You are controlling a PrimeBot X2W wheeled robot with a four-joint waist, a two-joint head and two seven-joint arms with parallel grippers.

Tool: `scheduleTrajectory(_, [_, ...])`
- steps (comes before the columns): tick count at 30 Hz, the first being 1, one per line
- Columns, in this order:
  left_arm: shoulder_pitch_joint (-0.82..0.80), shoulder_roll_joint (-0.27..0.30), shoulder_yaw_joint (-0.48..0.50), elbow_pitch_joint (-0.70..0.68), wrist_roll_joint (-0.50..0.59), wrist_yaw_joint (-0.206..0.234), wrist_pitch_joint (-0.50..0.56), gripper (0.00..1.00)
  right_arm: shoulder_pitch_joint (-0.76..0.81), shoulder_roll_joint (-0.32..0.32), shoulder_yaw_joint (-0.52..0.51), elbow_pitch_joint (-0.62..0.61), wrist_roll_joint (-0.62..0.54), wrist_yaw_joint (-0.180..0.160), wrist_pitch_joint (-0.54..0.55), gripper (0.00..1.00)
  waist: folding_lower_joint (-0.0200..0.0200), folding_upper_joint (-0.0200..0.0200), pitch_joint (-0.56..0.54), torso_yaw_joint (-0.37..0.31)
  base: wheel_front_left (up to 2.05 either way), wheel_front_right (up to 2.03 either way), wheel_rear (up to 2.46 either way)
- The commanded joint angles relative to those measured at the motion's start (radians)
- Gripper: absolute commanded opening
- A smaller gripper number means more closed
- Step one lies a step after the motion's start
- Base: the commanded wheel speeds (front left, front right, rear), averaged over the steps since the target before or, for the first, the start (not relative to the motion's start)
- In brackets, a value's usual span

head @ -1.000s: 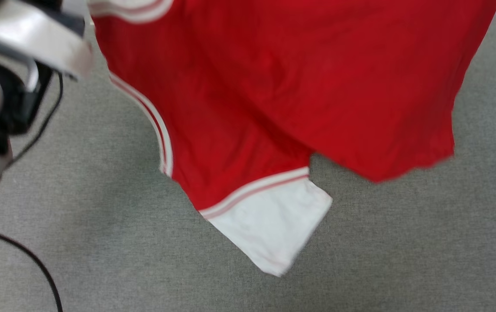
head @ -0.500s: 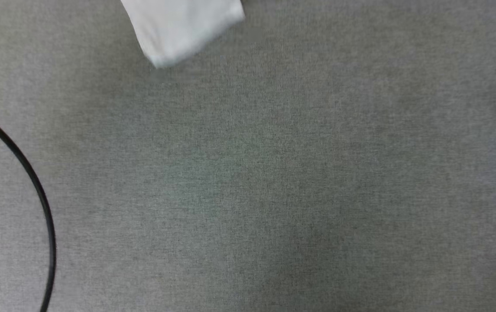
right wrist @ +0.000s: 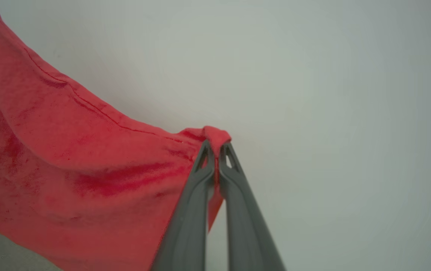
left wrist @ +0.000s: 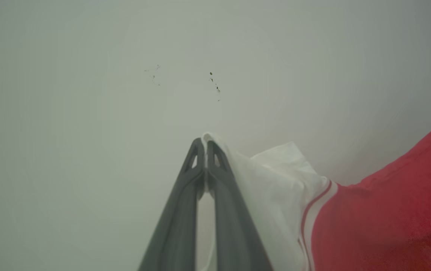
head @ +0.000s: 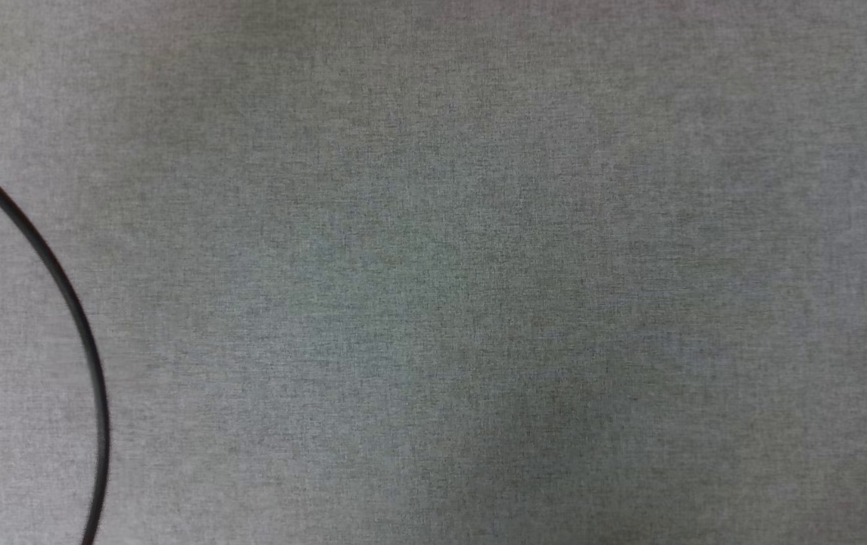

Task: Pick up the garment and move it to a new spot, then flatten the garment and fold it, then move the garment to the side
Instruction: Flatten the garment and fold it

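Observation:
The garment is a red shirt with white sleeves and red-white striped trim. In the left wrist view my left gripper (left wrist: 204,145) is shut on the edge of a white sleeve (left wrist: 275,180), and the red body (left wrist: 384,218) hangs off to the right. In the right wrist view my right gripper (right wrist: 216,148) is shut on a pinched red edge of the garment (right wrist: 68,150), which drapes to the left. Both grippers hold the cloth up in front of a pale wall.
The head view looks down on a grey fabric surface (head: 478,303). A black cable (head: 62,288) curves across its left side. A pale wall (left wrist: 125,94) with small dark specks stands behind the left gripper.
The head view has shifted: a second ago the hanging red garment and a pale arm were in it, then just a white sleeve at the top, now neither. The cable sits slightly higher.

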Motion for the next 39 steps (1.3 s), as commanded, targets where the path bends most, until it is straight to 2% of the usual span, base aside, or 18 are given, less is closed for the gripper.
scheduleTrajectory(1, [0.032,0.0,-0.006,0.01,-0.006,-0.007,-0.013,0.0,0.038,0.008,0.015,0.011,0.014,-0.001,-0.014,0.0,-0.0001,0.0,-0.005,-0.002,0.0,0.0,0.0])
scheduleTrajectory(5, [0.133,0.009,-0.028,0.033,-0.023,-0.018,-0.052,0.0,0.125,0.024,0.077,0.042,0.059,-0.001,-0.056,0.0,-0.0001,0.0,-0.027,-0.01,0.0,0.0,0.0])
scheduleTrajectory(12, [0.418,0.038,-0.057,0.027,-0.076,-0.023,-0.103,0.0,0.35,0.071,0.179,0.084,0.155,-0.001,-0.148,0.0,-0.0001,0.0,-0.096,-0.021,0.0,0.0,0.0])
scheduleTrajectory(17, [0.639,0.058,-0.037,-0.028,-0.132,0.006,-0.125,0.0,0.508,0.073,0.253,0.086,0.206,-0.001,-0.195,0.0,-0.0001,0.0,-0.154,-0.018,0.0,0.0,0.0])
scheduleTrajectory(20, [0.784,0.075,-0.044,-0.087,-0.149,0.028,-0.13,0.0,0.592,0.052,0.298,0.064,0.238,-0.001,-0.217,0.0,-0.0001,0.0,-0.193,-0.019,0.0,0.0,0.0])
scheduleTrajectory(24, [0.987,0.1,-0.048,-0.206,-0.183,0.073,-0.132,0.0,0.7,0.002,0.363,0.014,0.283,-0.001,-0.239,0.0,-0.0001,0.0,-0.248,-0.019,0.0,0.0,0.0])
scheduleTrajectory(30, [1.339,0.171,-0.068,-0.427,-0.253,0.173,-0.113,0.0,0.845,-0.097,0.444,-0.072,0.318,-0.001,-0.261,0.0,-0.0001,0.0,-0.328,-0.026,0.0,0.0,0.0])
scheduleTrajectory(36, [1.635,0.224,-0.09,-0.609,-0.33,0.282,-0.091,0.0,1.011,-0.172,0.46,-0.142,0.368,-0.001,-0.282,0.0,-0.0001,0.0,-0.398,-0.03,0.0,0.0,0.0])
scheduleTrajectory(39, [1.747,0.232,-0.105,-0.658,-0.365,0.315,-0.094,0.0,1.101,-0.202,0.453,-0.167,0.392,-0.001,-0.284,0.0,-0.0001,0.0,-0.431,-0.027,0.0,0.0,0.0])
